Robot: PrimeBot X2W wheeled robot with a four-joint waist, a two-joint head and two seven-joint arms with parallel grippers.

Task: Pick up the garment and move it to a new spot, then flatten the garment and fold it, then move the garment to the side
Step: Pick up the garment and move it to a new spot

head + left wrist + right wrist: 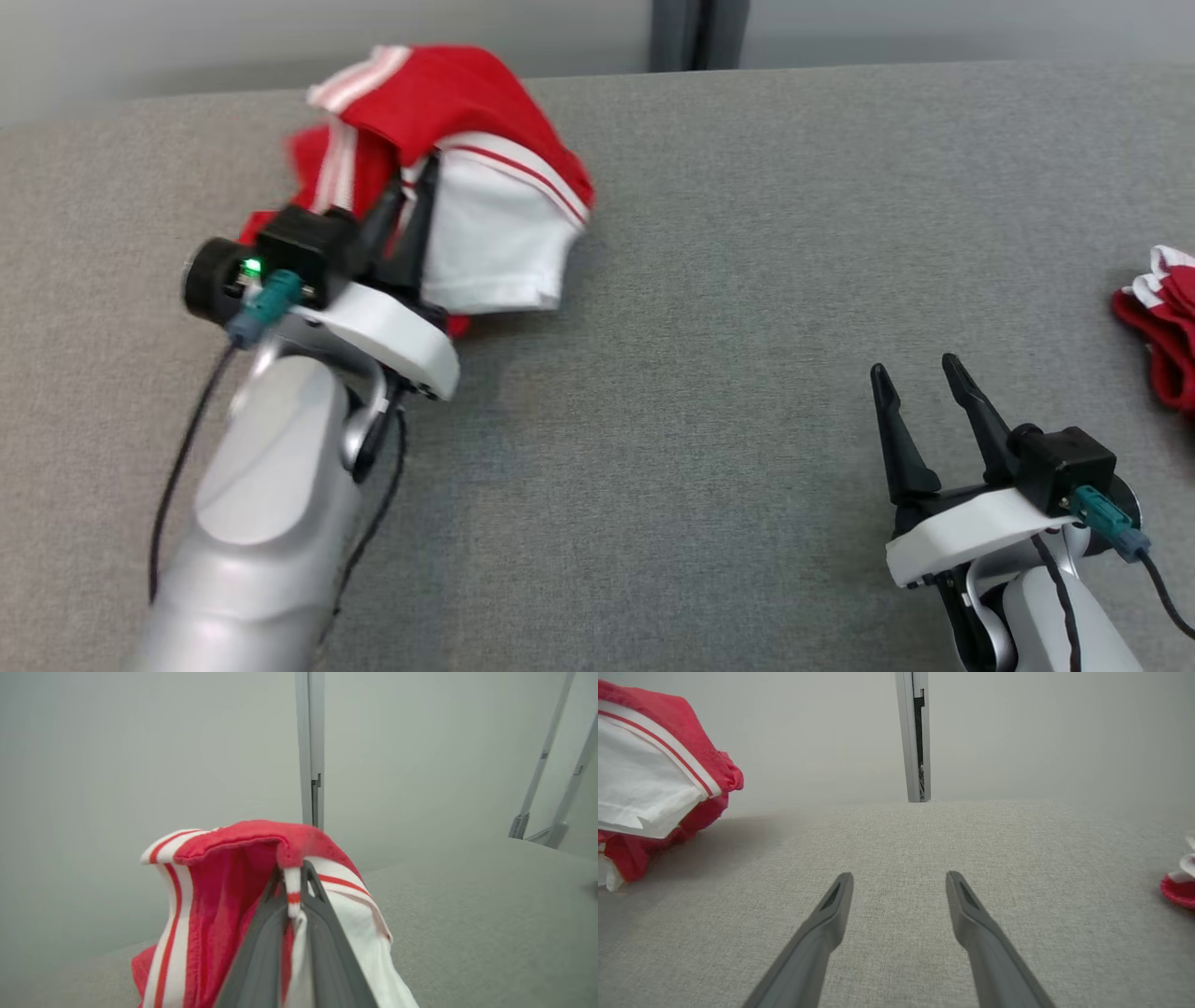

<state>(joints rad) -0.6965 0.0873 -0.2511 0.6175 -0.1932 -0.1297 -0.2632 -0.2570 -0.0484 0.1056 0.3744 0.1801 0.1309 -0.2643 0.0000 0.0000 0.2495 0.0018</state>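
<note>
**Left gripper pinches the bunched red-and-white garment at ten o'clock**

In the head view the garment [485,187] sits at about ten o'clock on the grey fabric surface [728,299], near its far edge. It is bunched into a heap, with red cloth and white stripes on top and a white panel falling toward three o'clock. The left gripper [416,175] reaches into the heap from seven o'clock. In the left wrist view its two dark fingers [261,952] are pressed nearly together on a white hem with a red stripe, and the red cloth drapes over their tips. In the right wrist view the garment's lower folds appear to rest on the surface.

The right gripper [914,366] is at about five o'clock, well apart from the garment. Its fingers are spread with only bare surface between them.

A second red-and-white cloth [1162,327] lies at three o'clock, cut off by the picture's edge. A dark upright post [695,33] stands at twelve o'clock beyond the surface.
</note>
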